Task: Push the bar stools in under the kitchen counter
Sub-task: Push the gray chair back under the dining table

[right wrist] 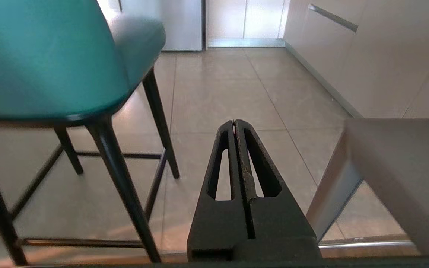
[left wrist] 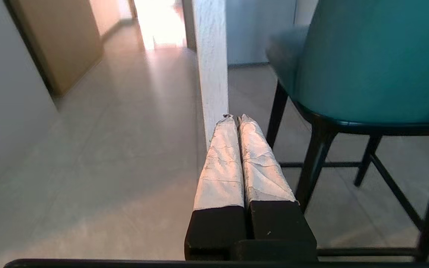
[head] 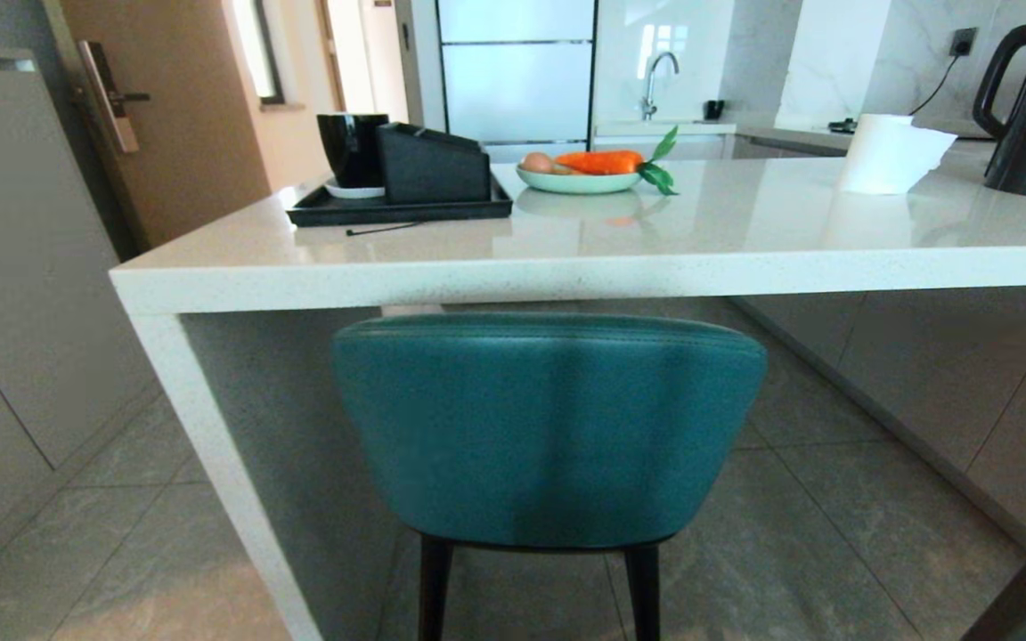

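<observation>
Left tool (left wrist: 235,118) is clenched, taped fingers pressed flat together, nothing in it, hanging low over the floor tiles (left wrist: 99,156). Just ahead of its tips stands the counter's white side panel (left wrist: 210,67); off to the side of it is the teal stool (left wrist: 367,63) on thin black legs. Right tool (right wrist: 235,122) is clenched too, empty, with that teal stool on one side and the grey stool (right wrist: 404,160) close on the other. From my head, the teal back (head: 549,427) sits right under the counter (head: 566,267) edge, seat tucked beneath the slab.
</observation>
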{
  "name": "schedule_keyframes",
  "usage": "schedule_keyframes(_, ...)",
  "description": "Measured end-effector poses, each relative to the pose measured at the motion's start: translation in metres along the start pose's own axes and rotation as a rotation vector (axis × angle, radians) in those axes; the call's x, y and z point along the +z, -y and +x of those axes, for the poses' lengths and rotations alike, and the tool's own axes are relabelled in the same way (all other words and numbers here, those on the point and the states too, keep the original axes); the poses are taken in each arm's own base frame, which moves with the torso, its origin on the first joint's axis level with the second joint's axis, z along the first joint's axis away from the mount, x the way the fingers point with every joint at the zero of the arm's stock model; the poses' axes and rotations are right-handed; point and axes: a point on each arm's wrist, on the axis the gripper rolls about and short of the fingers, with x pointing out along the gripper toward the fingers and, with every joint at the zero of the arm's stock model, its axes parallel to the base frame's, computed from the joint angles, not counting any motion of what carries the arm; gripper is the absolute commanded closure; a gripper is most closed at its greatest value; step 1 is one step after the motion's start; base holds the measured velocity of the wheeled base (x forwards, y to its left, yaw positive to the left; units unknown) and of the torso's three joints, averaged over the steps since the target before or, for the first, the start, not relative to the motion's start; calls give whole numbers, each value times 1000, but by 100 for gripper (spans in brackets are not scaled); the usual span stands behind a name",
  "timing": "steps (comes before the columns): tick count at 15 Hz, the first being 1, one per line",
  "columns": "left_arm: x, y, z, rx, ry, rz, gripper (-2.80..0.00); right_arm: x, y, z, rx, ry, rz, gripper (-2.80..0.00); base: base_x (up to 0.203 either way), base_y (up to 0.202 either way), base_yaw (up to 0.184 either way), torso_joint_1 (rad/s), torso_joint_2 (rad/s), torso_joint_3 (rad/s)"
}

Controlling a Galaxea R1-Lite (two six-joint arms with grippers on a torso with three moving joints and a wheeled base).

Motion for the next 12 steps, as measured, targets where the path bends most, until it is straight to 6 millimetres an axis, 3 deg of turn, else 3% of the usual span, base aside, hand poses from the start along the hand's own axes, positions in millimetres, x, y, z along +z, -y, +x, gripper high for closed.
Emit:
schedule_keyframes(7, -10, 0, 0, 28, -86, 21, 0, -13, -1, 5, 19, -20, -28, 0, 0, 0, 0, 0, 0, 0)
schedule_keyframes(12, -10, 0, 0, 24, -85, 28, 0, -13, -1, 5, -3, -16, 76, 0, 0, 0, 0, 0, 0, 0)
